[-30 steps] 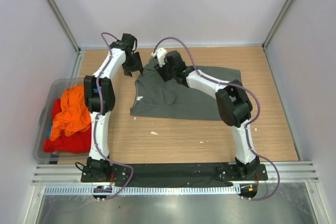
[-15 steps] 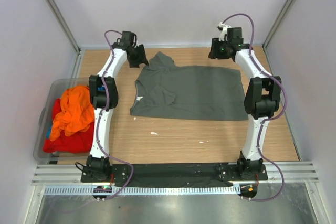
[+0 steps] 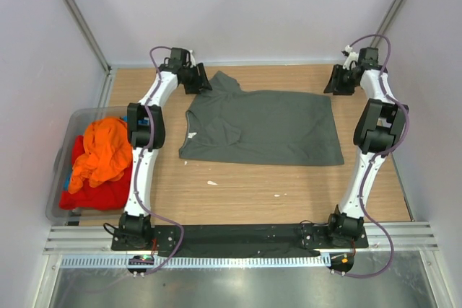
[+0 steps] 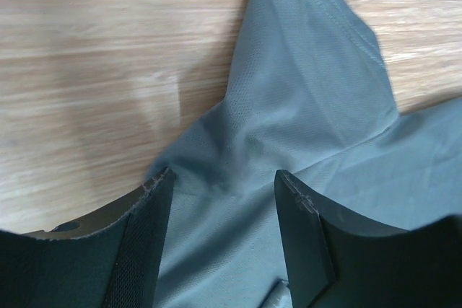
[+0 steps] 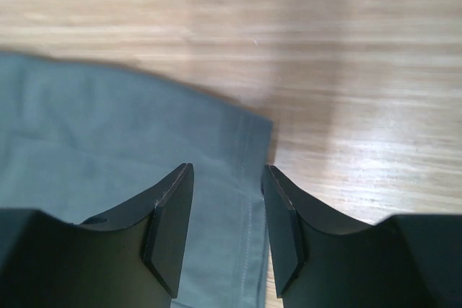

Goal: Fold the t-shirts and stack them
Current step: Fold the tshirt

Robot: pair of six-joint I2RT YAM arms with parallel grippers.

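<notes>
Grey shirt [image 3: 260, 124] lies spread on the counter [image 3: 253, 200], not yet folded. Both hands are at its far edge.

Left hand [image 4: 224, 182]: jaws moderately wide, empty, straddling the cloth where the far-left sleeve [image 4: 310, 70] meets the body. Can't tell if the tips touch the fabric.

Right hand [image 5: 226, 172]: jaws about the same width, empty, over the shirt's far-right corner [image 5: 249, 131]. One finger is over cloth, the other roughly at the side edge.

Risks as I read them:
- The right hand sits very close to the edge. If it closes as is, it may catch only the stitched hem or miss it, and the corner would slip out mid-lift.
- The left hand is over a bunched spot at the sleeve root. It could pinch two layers or only the sleeve, so the body stays down and the fold comes out skewed.
- The grasps don't match: sleeve root on one side, corner on the other. If both lift together, the far edge probably won't stay straight.
- There's a crease [image 3: 232, 131] in the shirt's left half. Folding over it would lock it in.
- The cloth is thin on smooth wood. If the tips press down hard, they could push the fabric instead of gripping it.

The other shirts are in the bin [image 3: 61, 156] off the grey shirt's left side, orange shirt [image 3: 101, 149] piled on the red shirt [image 3: 90, 196]. They're tangled, so pulling one may drag out both.
</notes>
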